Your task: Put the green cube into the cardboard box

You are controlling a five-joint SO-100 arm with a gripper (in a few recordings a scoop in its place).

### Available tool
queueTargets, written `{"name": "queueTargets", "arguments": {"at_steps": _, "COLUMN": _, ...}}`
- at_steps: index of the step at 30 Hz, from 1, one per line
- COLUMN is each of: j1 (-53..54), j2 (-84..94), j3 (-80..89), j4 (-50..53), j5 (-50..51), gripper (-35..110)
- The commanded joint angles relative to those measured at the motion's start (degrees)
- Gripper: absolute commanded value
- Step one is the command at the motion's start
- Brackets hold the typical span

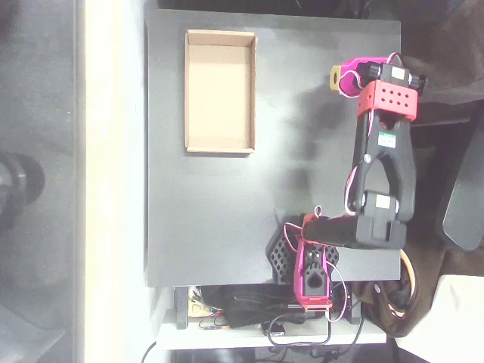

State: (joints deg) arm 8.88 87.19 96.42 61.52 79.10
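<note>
The cardboard box (219,91) is a shallow tan tray lying open and empty at the upper left of the black table (227,219). My magenta gripper (339,75) is at the table's upper right and points nearly straight down. Hidden beneath it is the small green cube (335,77), held between the fingers. A wide stretch of bare table separates the cube from the box's right wall. The red wrist block (387,98) sits just behind the gripper.
The arm's black links (382,189) run down the right side to the magenta base (311,268) at the table's lower edge. Cables and a power strip (249,310) lie below the table edge. A pale floor strip borders the left.
</note>
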Motion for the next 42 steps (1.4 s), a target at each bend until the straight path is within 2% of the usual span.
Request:
{"name": "queueTargets", "arguments": {"at_steps": 1, "j1": 0.7, "j2": 9.58, "j3": -0.88, "j4": 0.26, "j5": 0.7, "gripper": 5}}
{"name": "queueTargets", "arguments": {"at_steps": 17, "j1": -0.88, "j2": 33.22, "j3": -0.79, "j4": -0.18, "j5": 0.62, "gripper": 5}}
{"name": "queueTargets", "arguments": {"at_steps": 30, "j1": -16.96, "j2": 40.43, "j3": -0.79, "j4": -0.18, "j5": 0.62, "gripper": 5}}
{"name": "queueTargets", "arguments": {"at_steps": 42, "j1": -33.84, "j2": 39.73, "j3": 0.09, "j4": -0.18, "j5": 0.62, "gripper": 5}}
